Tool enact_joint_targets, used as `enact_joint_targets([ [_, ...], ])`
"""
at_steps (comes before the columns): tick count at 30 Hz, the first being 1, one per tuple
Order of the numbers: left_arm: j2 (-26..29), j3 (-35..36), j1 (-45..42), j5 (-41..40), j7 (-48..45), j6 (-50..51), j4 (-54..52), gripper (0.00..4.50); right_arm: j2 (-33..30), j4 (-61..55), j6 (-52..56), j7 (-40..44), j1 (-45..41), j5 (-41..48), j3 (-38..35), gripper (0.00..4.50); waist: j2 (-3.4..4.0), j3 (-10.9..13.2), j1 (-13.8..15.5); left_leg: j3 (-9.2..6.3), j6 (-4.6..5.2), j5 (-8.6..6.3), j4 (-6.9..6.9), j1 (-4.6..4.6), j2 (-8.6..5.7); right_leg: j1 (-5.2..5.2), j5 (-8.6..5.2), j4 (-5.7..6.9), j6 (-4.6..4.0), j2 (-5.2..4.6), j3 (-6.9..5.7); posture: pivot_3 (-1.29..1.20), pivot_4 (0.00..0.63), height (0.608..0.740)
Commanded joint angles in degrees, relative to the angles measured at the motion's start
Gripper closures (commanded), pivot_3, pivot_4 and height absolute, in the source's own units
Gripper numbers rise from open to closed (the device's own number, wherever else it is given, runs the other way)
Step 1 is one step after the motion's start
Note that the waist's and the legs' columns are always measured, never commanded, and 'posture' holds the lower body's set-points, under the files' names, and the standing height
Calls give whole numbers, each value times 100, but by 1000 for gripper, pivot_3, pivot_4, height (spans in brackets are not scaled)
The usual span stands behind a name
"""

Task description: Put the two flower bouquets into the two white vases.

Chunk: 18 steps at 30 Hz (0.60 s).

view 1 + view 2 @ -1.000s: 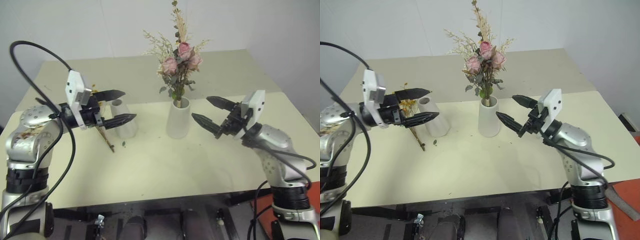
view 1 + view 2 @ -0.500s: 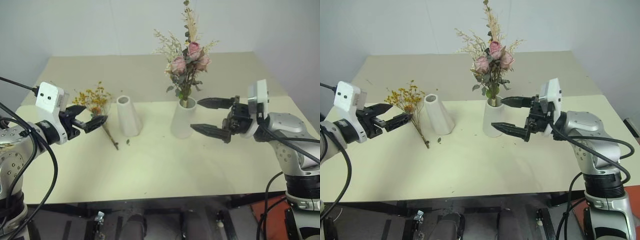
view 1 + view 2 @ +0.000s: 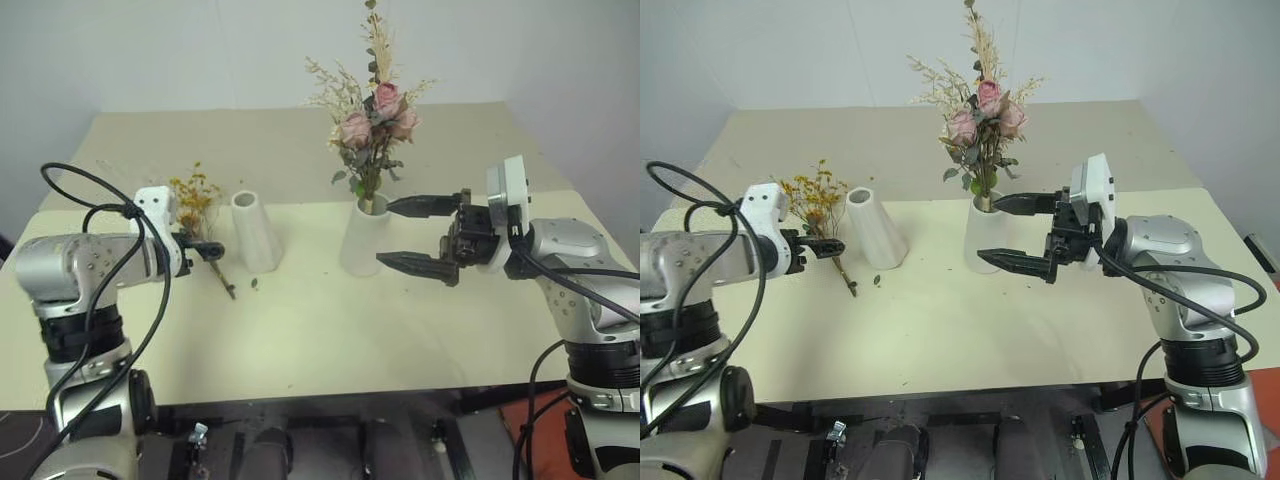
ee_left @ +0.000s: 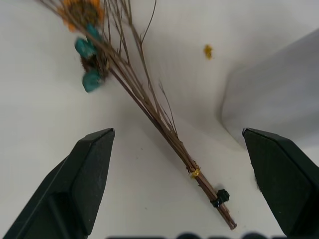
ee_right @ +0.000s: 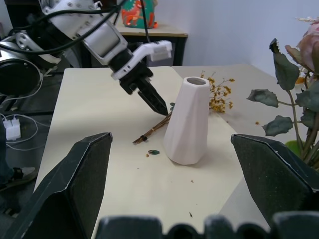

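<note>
Risk of the thin brown stems snapping or slipping on closing, since the small bunch of dried yellow-orange flowers (image 3: 196,199) lies flat on the cream table (image 3: 320,330), left of centre, just beside the empty slim white cone vase (image 3: 253,231). Left gripper (image 4: 179,189) angled down over the stems, jaws spread, holding nothing, possibly just clear of the surface. Right gripper (image 3: 420,233) level, right of centre, open and empty beside the stout white vase (image 3: 361,237) already holding the pink rose bouquet (image 3: 370,120).

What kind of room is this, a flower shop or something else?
Probably a lab or test room, not a shop: one plain table before bare walls, two white vases, and cables beside a dark desk.
</note>
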Motion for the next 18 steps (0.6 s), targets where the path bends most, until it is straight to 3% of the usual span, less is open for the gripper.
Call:
enact_joint_targets([
  [1, -154, -10, -227, 314, 38, -163, 492, 0, -16, -118, -134, 84, -183, 26, -94, 24, 0, 0, 1, 0, 0, 0, 0, 0, -1, 0, 0, -1, 0, 0, 0, 0, 150, 740],
  [11, -558, -158, -875, 872, -9, -1339, 2496, 0, 37, -168, -125, 68, -164, 40, -150, 24, 0, 0, 77, 1, -24, 14, 6, 2, -2, 7, 25, -7, 6, -1, 0, 0, 150, 740],
  [18, -550, -338, -1183, 1089, -137, -1801, 3161, 2216, 67, -244, -106, 20, -103, 62, -162, 0, 0, 0, 87, 1, -26, 42, 17, 1, -3, 16, 52, -12, 28, -1, 0, 0, 150, 740],
])
